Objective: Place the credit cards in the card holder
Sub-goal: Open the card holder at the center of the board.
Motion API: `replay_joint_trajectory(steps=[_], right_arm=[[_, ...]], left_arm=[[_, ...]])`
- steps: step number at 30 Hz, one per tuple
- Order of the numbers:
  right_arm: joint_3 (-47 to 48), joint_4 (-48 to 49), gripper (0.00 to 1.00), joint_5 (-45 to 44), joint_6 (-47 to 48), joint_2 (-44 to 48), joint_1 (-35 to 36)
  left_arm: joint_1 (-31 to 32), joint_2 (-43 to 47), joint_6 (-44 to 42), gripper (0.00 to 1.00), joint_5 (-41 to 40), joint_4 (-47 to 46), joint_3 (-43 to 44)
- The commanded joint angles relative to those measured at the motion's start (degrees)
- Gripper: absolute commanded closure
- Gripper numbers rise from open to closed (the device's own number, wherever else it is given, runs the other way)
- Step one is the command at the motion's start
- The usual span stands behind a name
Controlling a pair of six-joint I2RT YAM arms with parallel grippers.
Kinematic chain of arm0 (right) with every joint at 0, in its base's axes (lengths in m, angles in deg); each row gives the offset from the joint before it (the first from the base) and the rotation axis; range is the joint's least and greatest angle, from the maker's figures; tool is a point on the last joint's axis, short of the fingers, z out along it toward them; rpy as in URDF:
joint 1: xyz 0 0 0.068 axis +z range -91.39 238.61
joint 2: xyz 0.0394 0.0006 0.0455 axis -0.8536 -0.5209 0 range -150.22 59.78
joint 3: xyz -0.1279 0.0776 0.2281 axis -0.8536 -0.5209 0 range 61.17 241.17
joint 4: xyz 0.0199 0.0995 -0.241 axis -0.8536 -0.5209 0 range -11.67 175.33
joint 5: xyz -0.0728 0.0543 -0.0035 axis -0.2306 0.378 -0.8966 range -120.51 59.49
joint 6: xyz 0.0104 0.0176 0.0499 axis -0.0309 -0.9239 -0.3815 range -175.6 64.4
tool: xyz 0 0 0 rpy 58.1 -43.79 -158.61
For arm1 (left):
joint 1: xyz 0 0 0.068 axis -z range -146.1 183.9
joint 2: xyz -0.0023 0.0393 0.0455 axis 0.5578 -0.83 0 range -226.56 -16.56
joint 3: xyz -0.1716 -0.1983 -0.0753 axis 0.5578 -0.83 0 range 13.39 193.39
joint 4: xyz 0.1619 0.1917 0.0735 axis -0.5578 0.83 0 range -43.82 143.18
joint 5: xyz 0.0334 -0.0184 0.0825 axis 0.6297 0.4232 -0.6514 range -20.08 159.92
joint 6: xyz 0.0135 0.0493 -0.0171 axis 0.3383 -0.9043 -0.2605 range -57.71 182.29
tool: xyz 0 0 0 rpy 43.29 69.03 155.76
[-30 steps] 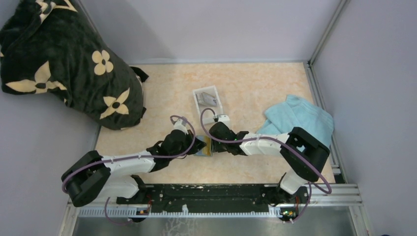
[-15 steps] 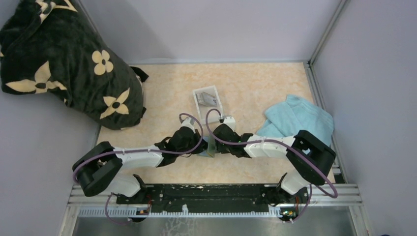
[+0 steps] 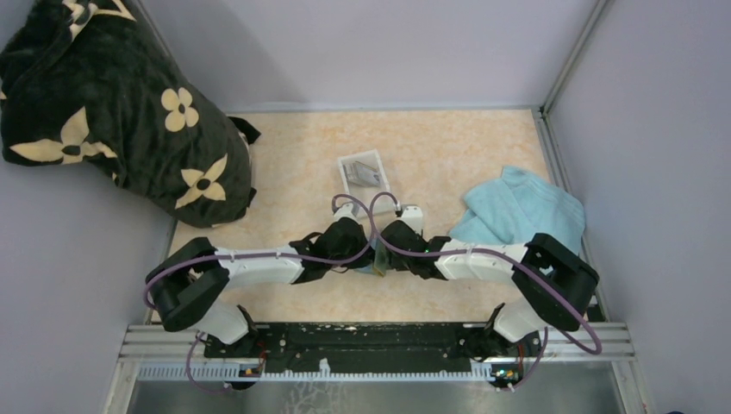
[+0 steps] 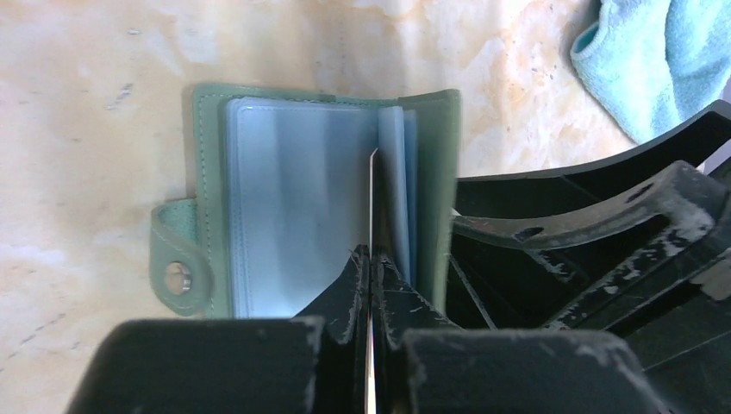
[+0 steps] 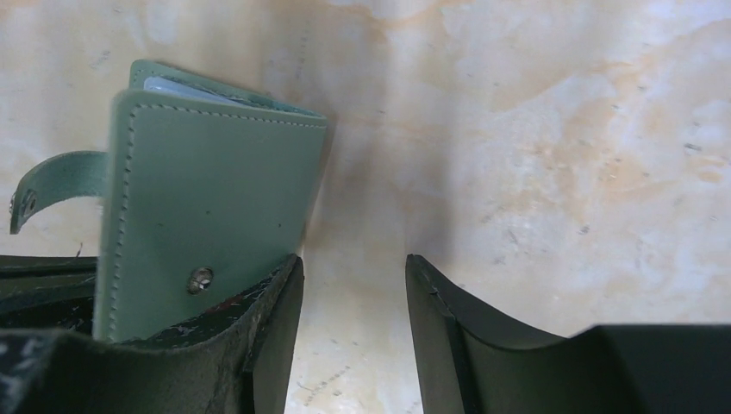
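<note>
One thin card [image 4: 373, 185] is pinched edge-on in the tight-closed left gripper [image 4: 372, 259]. Its tip is among the clear plastic sleeves of the one green holder [image 4: 284, 198], laid open on the table [image 4: 86, 52]. The right gripper [image 5: 353, 267] is nearly half open, one finger against the holder's stitched cover. Farther off, one white tray [image 3: 363, 172] and one soft blue towel [image 3: 526, 207] are seen.

A: The card holder [image 5: 207, 190]?
B: Matt grey-green leather look, stitched; shiny metal snap [image 5: 200, 279], glossy clear plastic sleeves [image 4: 293, 207].
A: The towel [image 4: 664, 60] at two o'clock?
B: Fluffy cloth. Table [image 5: 534, 129] smooth, marbled; jaws scuffed black plastic; card [image 4: 372, 198] edge-on, perhaps plastic.
</note>
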Motion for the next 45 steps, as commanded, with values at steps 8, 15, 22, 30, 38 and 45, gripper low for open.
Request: replay_joint_trajectory(steps=[8,15,22,30,38,45], right_arm=[[1.46,-10.90,0.50,-9.29,-1.55,10.57,-1.42],[3.59,-13.41,0.48,-9.19,-2.26,15.11,-3.62],[6.79,-13.30,0.44,-5.05,-3.00,15.68,-5.51],[13.42,-15.74,0.42,3.24,-5.11,10.54,-8.68],[19.30,-19.81,0.42,9.53,-6.45,4.85,-9.47],[20.14,-20.58,0.42,13.00,-6.51,1.40,-9.74]], left_arm=[[4.21,-5.24,-1.55,1.00,-4.89,9.40,8.14],[5.06,-5.29,-1.42,1.00,-6.07,9.59,8.75],[6.14,-5.04,-1.64,1.00,-7.07,8.66,8.83],[6.77,-4.68,-2.47,1.00,-7.88,7.40,8.41],[7.20,-4.44,-3.48,1.00,-8.44,6.12,8.01],[7.49,-3.98,-4.91,1.00,-8.95,4.91,7.70]])
